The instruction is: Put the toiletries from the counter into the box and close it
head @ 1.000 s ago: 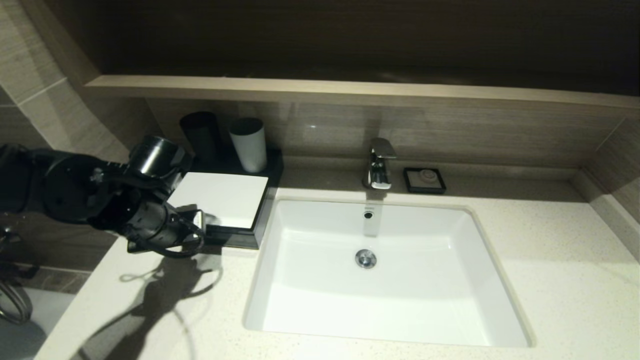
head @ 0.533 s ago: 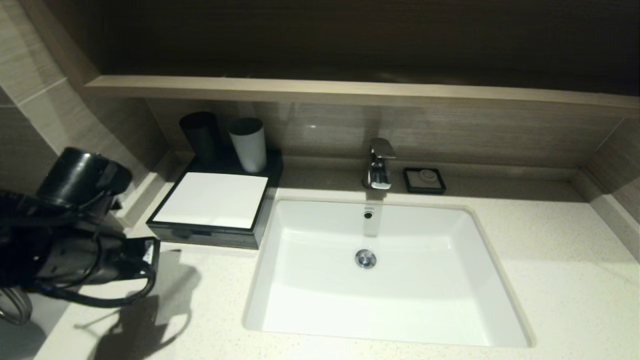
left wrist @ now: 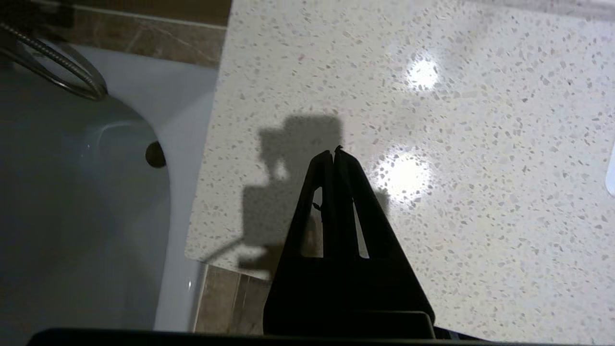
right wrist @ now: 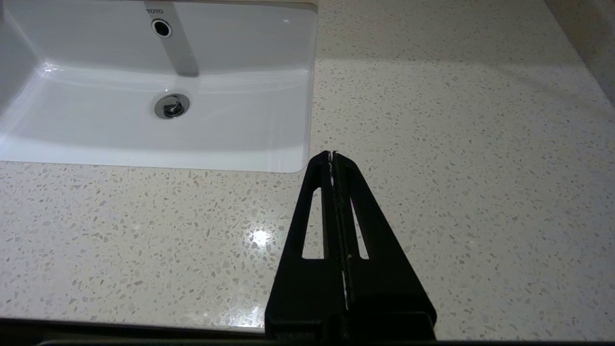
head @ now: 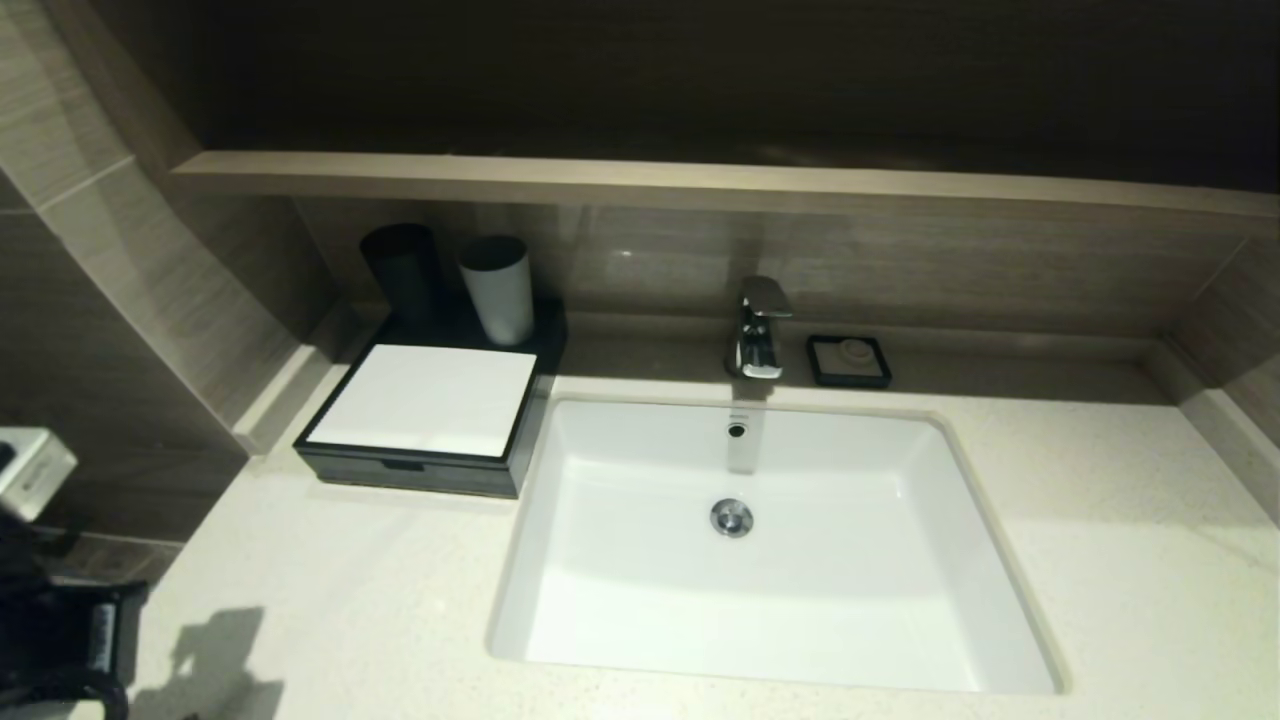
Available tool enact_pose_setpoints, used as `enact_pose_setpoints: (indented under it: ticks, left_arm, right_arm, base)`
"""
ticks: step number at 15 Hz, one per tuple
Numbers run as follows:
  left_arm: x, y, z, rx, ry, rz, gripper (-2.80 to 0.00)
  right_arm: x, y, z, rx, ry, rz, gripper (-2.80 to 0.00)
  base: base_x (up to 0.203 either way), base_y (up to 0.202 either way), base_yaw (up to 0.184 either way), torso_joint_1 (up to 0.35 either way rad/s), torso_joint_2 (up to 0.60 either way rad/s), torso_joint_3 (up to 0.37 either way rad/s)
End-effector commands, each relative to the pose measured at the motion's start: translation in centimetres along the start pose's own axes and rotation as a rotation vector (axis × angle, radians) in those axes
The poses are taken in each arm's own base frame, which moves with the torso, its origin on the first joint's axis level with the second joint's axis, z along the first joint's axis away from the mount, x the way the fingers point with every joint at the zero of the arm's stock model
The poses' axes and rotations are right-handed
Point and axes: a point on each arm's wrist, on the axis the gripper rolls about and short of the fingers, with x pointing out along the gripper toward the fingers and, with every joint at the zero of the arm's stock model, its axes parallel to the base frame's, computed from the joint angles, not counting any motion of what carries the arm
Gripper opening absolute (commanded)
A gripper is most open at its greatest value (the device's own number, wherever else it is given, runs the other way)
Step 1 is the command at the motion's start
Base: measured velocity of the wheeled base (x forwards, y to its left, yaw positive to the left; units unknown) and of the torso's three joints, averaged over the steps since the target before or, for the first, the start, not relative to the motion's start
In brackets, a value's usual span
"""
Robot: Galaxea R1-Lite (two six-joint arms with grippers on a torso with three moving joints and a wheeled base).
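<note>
Fingers (left wrist: 335, 158) of the left gripper (left wrist: 334, 154) are pressed together with nothing between them, hanging above the near-left corner of the table (left wrist: 456, 144). Right gripper (right wrist: 332, 156) likewise has its fingers together and empty, parked over the table just right of the sink (right wrist: 158, 86), near its front corner.

Left arm (head: 60, 640) shows only at the near-left edge of the head view, well apart from the box (head: 425, 400).

Box sits at the far left of the table, touching the sink's left rim, white top flat, front drawer flush, so it reads as closed. 2 cups (head: 497, 288) stand on its far end. No toiletries visible on the table, so my read is they're already inside and the task is essentially done.

Step in hand looks like stowing the left arm. To do it well: keep the fingers together, stay clear of the table's edge and corner, and don't swing back toward the box or cups. Check the drawer front for any gap before calling it finished.
</note>
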Motion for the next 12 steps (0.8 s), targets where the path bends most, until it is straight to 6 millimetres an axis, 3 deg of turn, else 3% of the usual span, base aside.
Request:
enact_pose_setpoints:
  ticks: [1,7,12]
  left_arm:
    - [-2.1,1.4,-1.6,-0.049,-0.126,0.026,-2.8]
    - [-4.9,1.7,-5.8,-0.077,-0.274,-0.005,-2.8]
    - [-5.6,1.6,-9.7,-0.056,-0.386,-0.005,-2.8]
  right_arm:
    - [0.0,0.0,0.0,-0.001,0.0,0.0,-2.8]
    - [0.0,0.0,0.0,-0.001,0.001,0.0,-2.8]
    - [0.0,0.0,0.0,0.0,-0.001,0.0,-2.8]
  base:
    - [0.0,0.0,0.0,0.0,0.0,0.0]
    - [0.0,0.0,0.0,0.0,0.0,0.0]
    - [0.0,0.0,0.0,0.0,0.0,0.0]
